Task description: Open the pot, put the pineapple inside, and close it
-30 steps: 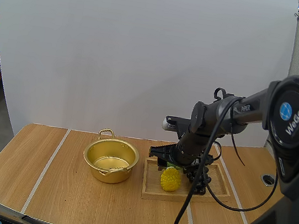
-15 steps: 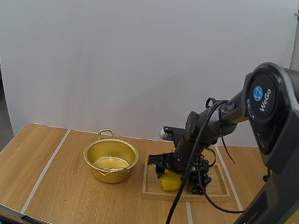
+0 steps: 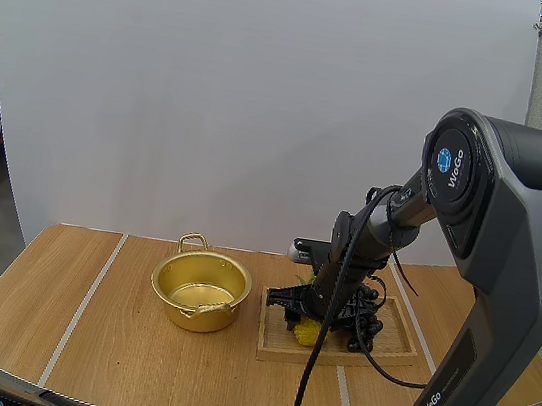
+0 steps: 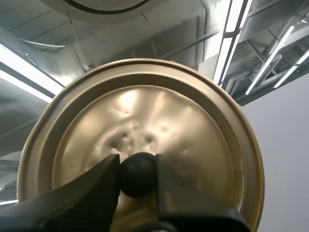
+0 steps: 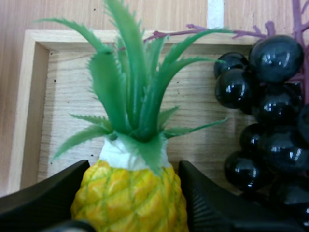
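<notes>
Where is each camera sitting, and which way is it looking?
High view: behind and above the arm bases, looking forward and down over the table; my right arm reaches the wooden tray beside the pot.
Left wrist view: rides by the left end effector, facing the lid; it pinches the black knob.
Right wrist view: rides by the right end effector, looking down at the pineapple beside the grapes; it straddles the pineapple.
Shared: high and right wrist views both show pineapple and wooden tray.
</notes>
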Tool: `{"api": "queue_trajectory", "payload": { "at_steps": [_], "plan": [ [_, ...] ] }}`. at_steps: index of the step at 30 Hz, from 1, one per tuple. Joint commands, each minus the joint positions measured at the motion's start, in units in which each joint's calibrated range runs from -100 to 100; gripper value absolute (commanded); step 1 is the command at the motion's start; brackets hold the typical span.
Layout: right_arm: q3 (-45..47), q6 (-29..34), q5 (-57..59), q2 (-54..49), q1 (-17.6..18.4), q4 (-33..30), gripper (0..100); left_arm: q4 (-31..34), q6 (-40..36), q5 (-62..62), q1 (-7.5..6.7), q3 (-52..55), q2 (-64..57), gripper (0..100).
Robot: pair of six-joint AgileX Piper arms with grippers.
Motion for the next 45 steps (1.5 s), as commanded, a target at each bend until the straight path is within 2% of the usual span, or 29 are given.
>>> {"api": "queue_trajectory", "payload": {
  "at_steps": [1, 6, 12, 18, 24, 33, 38, 45],
  "plan": [
    [-0.9, -0.5, 2.8, -2.5, 0.1, -0.3, 0, 0.3, -0.5, -1.9, -0.18, -0.4, -0.3, 0],
    [-7.5, -2.1, 9.9, -8.6, 1.4, -0.3, 0, 0.3, -0.5, -1.9, -0.18, -0.4, -0.3, 0],
    [-18.3, -2.9, 17.6, -14.3, 6.4, -0.3, 0, 0.3, -0.5, -1.9, -0.18, -0.4, -0.3, 0],
    [-25.3, -2.6, 20.4, -13.7, 12.0, 2.3, 0, 0.3, -0.5, -1.9, -0.18, -0.4, -0.3, 0],
    [-27.6, -2.6, 18.9, -8.1, 16.2, 2.4, 0, 0.3, -0.5, -1.9, -0.18, -0.4, -0.3, 0],
    [-27.6, -2.6, 14.5, 2.6, 17.6, 2.0, 0, 0.3, -0.5, -1.9, -0.18, -0.4, -0.3, 0],
    [-27.6, -2.5, 13.7, 6.2, 17.5, -0.4, 0, 0.3, -0.5, -1.9, -0.18, -0.4, -0.3, 0],
    [-27.6, 1.0, 14.5, 8.8, 17.3, -5.0, 0, 0.3, -0.5, -1.9, -0.18, -0.4, -0.3, 0]
  ]
}}
